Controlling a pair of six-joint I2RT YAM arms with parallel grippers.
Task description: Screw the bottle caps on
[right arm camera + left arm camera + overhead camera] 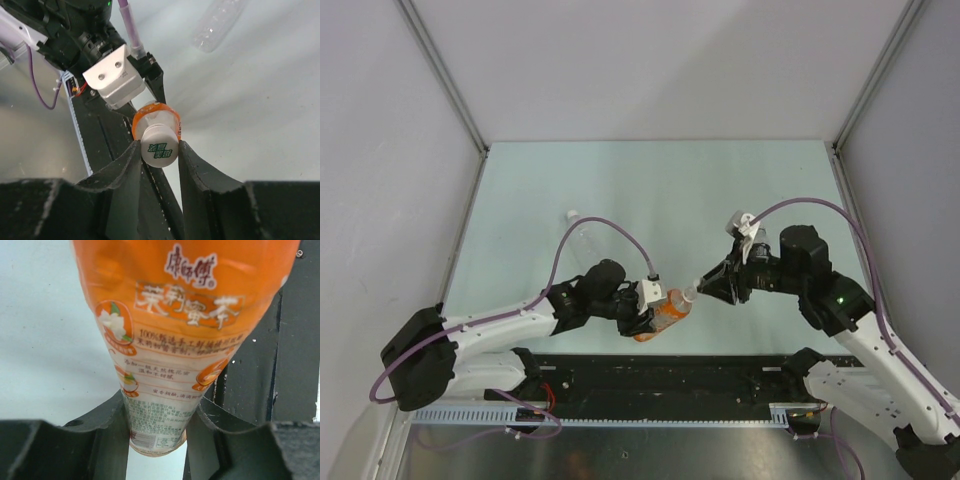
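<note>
Left jaws tight on one orange bottle (170, 340), right jaws tight on one white cap (160, 146); one clear bottle (217, 25) apart.

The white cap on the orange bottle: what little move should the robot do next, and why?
Probably the right gripper should twist the white cap to screw it down. It pinches the cap, which sits at the mouth of the orange bottle, and the left gripper clamps the bottle's body.
</note>
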